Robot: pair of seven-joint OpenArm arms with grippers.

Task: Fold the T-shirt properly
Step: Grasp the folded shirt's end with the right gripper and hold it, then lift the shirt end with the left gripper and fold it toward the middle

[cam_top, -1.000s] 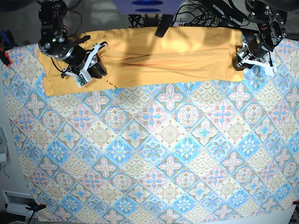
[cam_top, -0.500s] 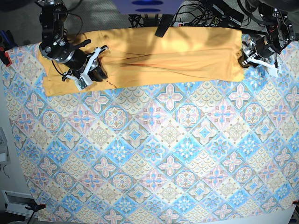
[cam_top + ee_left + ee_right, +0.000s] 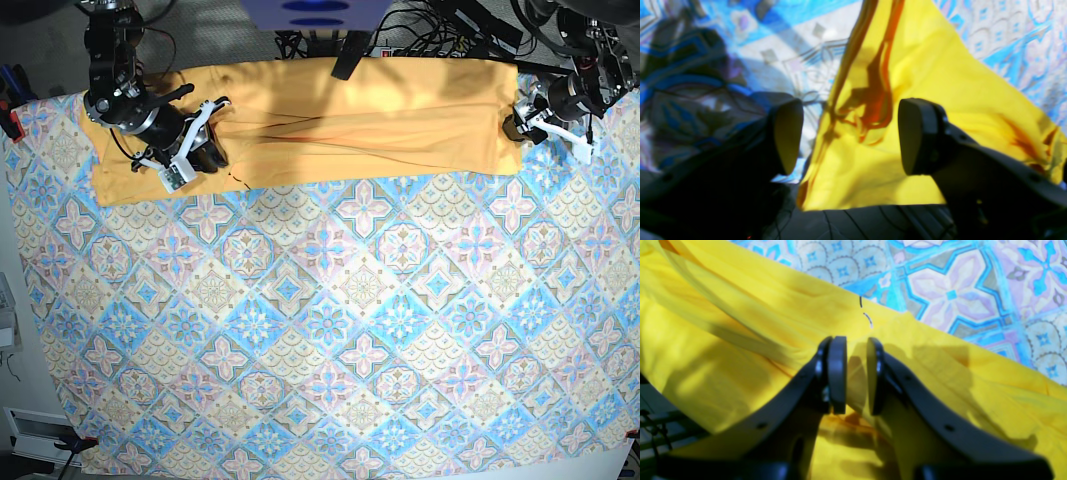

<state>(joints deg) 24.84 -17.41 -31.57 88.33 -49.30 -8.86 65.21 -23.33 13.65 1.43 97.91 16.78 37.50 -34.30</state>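
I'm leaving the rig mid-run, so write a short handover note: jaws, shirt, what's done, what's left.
Left gripper: jaws wide open, straddling the T-shirt edge at its end, gripping nothing.
Right gripper: jaws nearly closed, a small gap showing, low over the cloth near the shirt's other end; whether cloth is pinched cannot be told.
The T-shirt lies as a long band along the far edge of the tablecloth, layered with creases, so lengthwise folding looks done.
Left: probably grasp both ends and fold the band across into a compact shape, then smooth it.
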